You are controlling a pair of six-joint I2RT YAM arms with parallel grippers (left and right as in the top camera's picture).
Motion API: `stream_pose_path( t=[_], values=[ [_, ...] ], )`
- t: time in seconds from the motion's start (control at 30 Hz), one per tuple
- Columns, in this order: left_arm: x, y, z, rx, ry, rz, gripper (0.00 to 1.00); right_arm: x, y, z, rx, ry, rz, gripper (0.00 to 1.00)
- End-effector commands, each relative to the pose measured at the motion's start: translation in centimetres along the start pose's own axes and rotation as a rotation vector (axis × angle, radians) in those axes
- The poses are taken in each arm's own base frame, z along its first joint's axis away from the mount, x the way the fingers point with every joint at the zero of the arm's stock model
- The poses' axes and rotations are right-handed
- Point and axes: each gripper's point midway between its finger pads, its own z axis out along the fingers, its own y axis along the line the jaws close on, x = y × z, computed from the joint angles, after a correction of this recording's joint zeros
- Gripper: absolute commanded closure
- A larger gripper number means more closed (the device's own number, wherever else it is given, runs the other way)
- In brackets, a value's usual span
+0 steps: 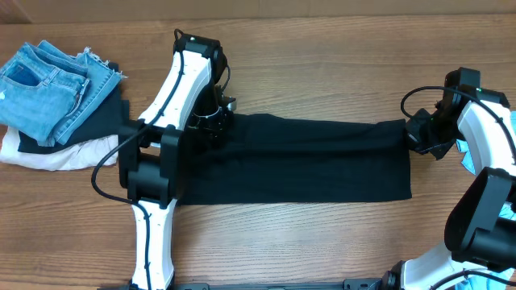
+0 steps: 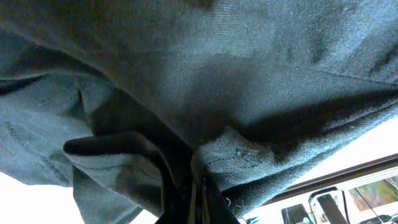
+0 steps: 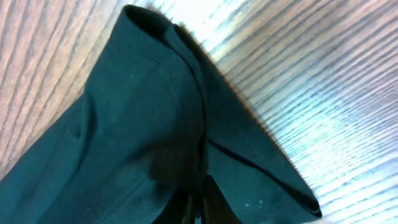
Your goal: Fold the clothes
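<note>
The clothes (image 1: 306, 161), a black T-shirt, lie as a long band folded over on itself across the middle of the wooden table (image 1: 322, 72). My left gripper (image 1: 218, 125) is shut on the band's upper left corner. In the left wrist view, bunched fabric (image 2: 249, 62) fills the frame and a seamed edge is pinched in the left gripper (image 2: 199, 193). At the band's upper right corner my right gripper (image 1: 411, 133) is shut on the shirt. The right wrist view shows a doubled edge of the shirt (image 3: 137, 124) running from the right gripper (image 3: 198, 208) out over the wood.
A pile lies at the far left: frayed blue denim (image 1: 44, 89) on top, a dark piece (image 1: 101, 113) under it and a cream-white garment (image 1: 56, 153) at the bottom. The left arm's body (image 1: 153, 173) hangs over the shirt's left end.
</note>
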Motion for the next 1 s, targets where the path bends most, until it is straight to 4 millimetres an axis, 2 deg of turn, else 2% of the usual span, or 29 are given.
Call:
stream_pose_path(
  t=[0.0,0.03,0.07,0.13,0.2,0.33,0.37,0.4,0.43,0.5,0.57,0.63,0.7,0.73,0.8,0.87,0.93,0.97],
  values=[
    [0.6,-0.8,-0.7,-0.003,-0.015,0.039,0.94,-0.3,-0.4,-1.3,0.036,-0.035,-0.011,0.87],
    [0.6,-0.9,-0.7,-0.004,-0.014,0.043,0.94,-0.1,-1.3,-1.3,0.082,-0.031,-0.009,0.83],
    [0.6,-1.0,-0.7,-0.006,-0.013,0.046,0.94,0.0,-2.0,-1.4,0.118,-0.031,-0.007,0.74],
    [0.6,-1.2,-0.6,-0.008,-0.012,0.05,0.93,0.3,-2.6,-1.5,0.15,-0.025,-0.006,0.38],
    [0.6,-1.2,-0.6,-0.008,-0.012,0.05,0.92,0.2,-2.6,-1.5,0.149,-0.026,-0.006,0.28],
    [0.6,-1.2,-0.6,-0.008,-0.013,0.05,0.82,0.8,-0.7,-1.3,0.041,0.011,-0.041,0.28],
    [0.6,-1.2,-0.7,-0.009,-0.016,0.051,0.71,0.9,-0.2,-1.3,0.014,0.021,-0.06,0.28],
    [0.7,-1.2,-1.0,-0.011,-0.022,0.052,0.53,1.1,0.3,-1.3,-0.013,0.034,-0.062,0.28],
    [0.9,-1.1,-1.6,-0.018,-0.04,0.05,0.51,1.4,1.2,-1.3,-0.068,0.05,-0.109,0.28],
    [1.8,-0.1,-4.0,-0.041,-0.114,0.006,0.57,2.0,3.0,-1.6,-0.176,0.076,-0.173,0.28],
    [3.3,0.6,-7.5,0.0,-0.234,-0.03,0.51,2.3,4.2,-1.8,-0.245,0.094,-0.196,0.28],
    [3.9,1.1,-8.4,0.013,-0.265,-0.045,0.42,2.4,4.4,-1.9,-0.256,0.098,-0.196,0.28],
    [3.4,-0.8,-7.6,0.112,-0.259,0.023,0.37,2.5,4.4,-1.9,-0.258,0.1,-0.195,0.28],
    [3.5,-1.7,-5.7,0.126,-0.208,0.059,0.36,2.5,4.4,-1.9,-0.257,0.102,-0.195,0.28],
    [3.4,-2.1,-2.5,0.11,-0.153,0.092,0.35,2.5,4.3,-1.9,-0.257,0.103,-0.194,0.28],
    [1.7,-2.3,0.1,0.091,-0.18,0.121,0.37,2.5,4.4,-1.9,-0.258,0.102,-0.195,0.28],
    [0.8,-1.7,1.3,0.06,-0.201,0.111,0.42,2.5,4.3,-1.9,-0.257,0.103,-0.194,0.28],
    [0.4,-1.3,1.7,0.041,-0.212,0.103,0.48,2.5,4.3,-1.9,-0.257,0.103,-0.194,0.28]
  ],
)
